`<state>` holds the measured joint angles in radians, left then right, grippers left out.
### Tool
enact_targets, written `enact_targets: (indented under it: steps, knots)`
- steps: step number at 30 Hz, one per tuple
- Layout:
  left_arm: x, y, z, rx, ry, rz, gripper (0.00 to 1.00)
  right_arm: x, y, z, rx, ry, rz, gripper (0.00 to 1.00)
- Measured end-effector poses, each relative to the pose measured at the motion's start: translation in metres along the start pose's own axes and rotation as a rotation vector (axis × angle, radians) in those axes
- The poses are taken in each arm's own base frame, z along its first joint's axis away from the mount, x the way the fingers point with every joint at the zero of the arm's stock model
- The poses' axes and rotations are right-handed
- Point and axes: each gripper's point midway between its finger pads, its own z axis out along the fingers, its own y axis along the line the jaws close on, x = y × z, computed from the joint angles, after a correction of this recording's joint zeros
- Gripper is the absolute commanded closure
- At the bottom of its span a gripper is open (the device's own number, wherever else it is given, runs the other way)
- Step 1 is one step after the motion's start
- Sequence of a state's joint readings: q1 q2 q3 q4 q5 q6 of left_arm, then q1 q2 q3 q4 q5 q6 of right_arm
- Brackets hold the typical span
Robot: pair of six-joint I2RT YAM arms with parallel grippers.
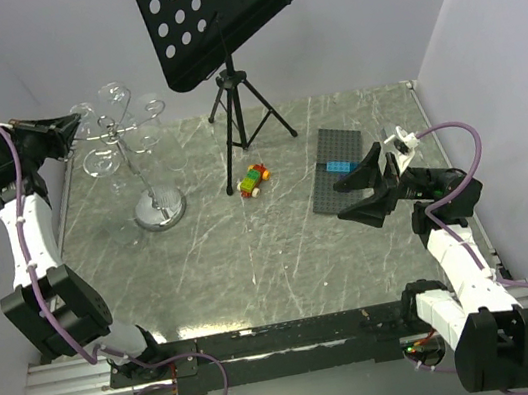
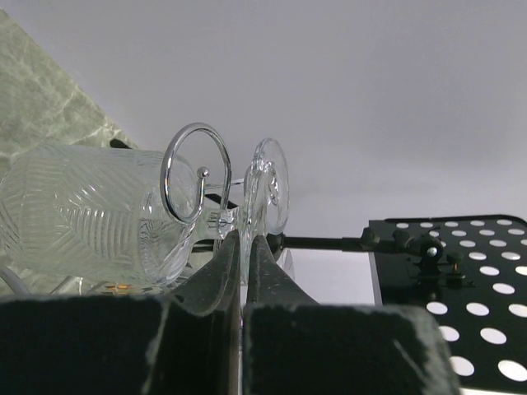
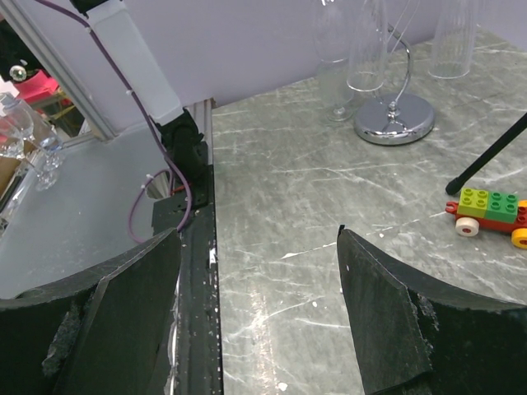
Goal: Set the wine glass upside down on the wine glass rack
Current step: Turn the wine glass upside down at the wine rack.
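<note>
My left gripper (image 1: 69,136) is raised at the far left, by the top of the wine glass rack (image 1: 159,213), a chrome stand with a round base and curled hooks. In the left wrist view the left gripper (image 2: 244,239) is shut on the foot of the clear patterned wine glass (image 2: 82,214). The bowl is to the left and the foot to the right. A chrome hook ring (image 2: 196,173) crosses in front of the stem. From above, the wine glass (image 1: 99,161) sits at the rack's left hooks. My right gripper (image 1: 359,192) (image 3: 259,239) hangs open above the table's right side, holding nothing.
Other clear glasses (image 1: 152,105) hang on the rack. A black tripod music stand (image 1: 229,82) stands behind the centre. A small brick car (image 1: 254,181) lies mid-table, and a dark baseplate (image 1: 340,166) with a blue brick lies under the right gripper. The rack base (image 3: 395,123) shows in the right wrist view.
</note>
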<state>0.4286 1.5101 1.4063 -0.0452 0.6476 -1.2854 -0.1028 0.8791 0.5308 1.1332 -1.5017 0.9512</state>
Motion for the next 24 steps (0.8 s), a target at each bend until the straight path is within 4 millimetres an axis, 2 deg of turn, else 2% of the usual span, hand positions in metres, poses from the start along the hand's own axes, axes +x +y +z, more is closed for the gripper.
enact_targets:
  steps: [10, 24]
  knots:
    - [-0.019, 0.005, -0.001, 0.000, -0.075, -0.014, 0.99, 0.000, -0.001, 0.000, 0.001, 0.000, 0.001, 0.17]
    - [-0.006, -0.001, 0.003, 0.073, 0.057, -0.003, 0.99, 0.001, -0.004, 0.000, 0.005, 0.001, 0.010, 0.17]
